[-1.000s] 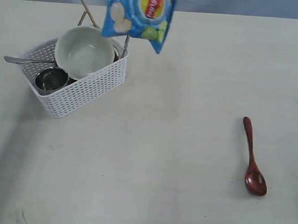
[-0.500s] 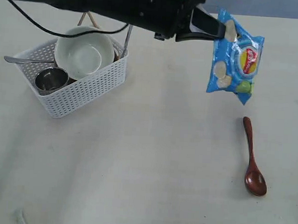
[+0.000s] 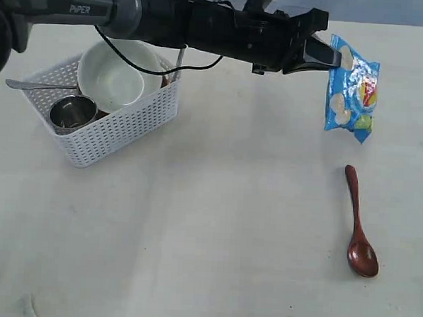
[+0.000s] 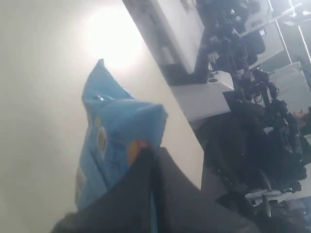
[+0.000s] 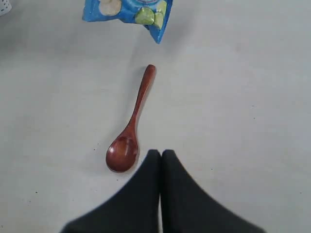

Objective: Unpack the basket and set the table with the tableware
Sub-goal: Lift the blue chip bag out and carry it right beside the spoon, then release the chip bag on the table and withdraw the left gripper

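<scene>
— Was there anything you could read?

— One word, "PIPER". It stood in pale capitals on the dark tube of my left arm [image 3: 99,9], seen just above the basket [image 3: 121,129] in the exterior view.

— And the blue chips bag [image 3: 352,89]?

— It bore a round red-and-yellow logo [image 3: 369,92], well away from the basket, but its letters were too small to make out. My wrist views gave me nothing legible.

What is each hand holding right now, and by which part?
The left hand pinches the chips bag by its top edge; the bag hangs free. The right hand is shut and holds nothing.
</scene>
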`<act>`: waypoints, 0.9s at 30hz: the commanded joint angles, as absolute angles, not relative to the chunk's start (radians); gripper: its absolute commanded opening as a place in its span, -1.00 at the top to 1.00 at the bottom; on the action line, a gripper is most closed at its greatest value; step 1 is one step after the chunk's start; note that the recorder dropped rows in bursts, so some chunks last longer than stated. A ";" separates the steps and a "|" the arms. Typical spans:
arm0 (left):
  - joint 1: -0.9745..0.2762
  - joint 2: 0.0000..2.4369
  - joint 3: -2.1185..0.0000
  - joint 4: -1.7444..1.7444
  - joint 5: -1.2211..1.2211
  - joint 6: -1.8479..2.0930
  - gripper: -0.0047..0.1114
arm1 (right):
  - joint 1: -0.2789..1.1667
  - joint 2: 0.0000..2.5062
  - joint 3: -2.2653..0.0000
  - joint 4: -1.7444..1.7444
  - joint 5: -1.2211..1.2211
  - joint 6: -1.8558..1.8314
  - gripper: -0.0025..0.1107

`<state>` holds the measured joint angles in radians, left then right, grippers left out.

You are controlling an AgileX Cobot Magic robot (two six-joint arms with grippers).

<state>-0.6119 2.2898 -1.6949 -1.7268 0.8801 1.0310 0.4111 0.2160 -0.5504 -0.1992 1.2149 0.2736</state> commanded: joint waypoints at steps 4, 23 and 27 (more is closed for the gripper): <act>-0.615 2.380 -1.765 -1.744 0.864 0.970 0.92 | 0.411 0.210 -0.561 -0.209 1.221 0.277 0.96; -0.615 2.444 -1.765 -1.744 0.846 0.904 0.24 | 0.411 0.210 -0.563 -0.211 1.221 0.277 0.96; -0.615 2.444 -1.765 -1.744 0.846 0.856 0.24 | 0.411 0.210 -0.563 -0.211 1.221 0.277 0.96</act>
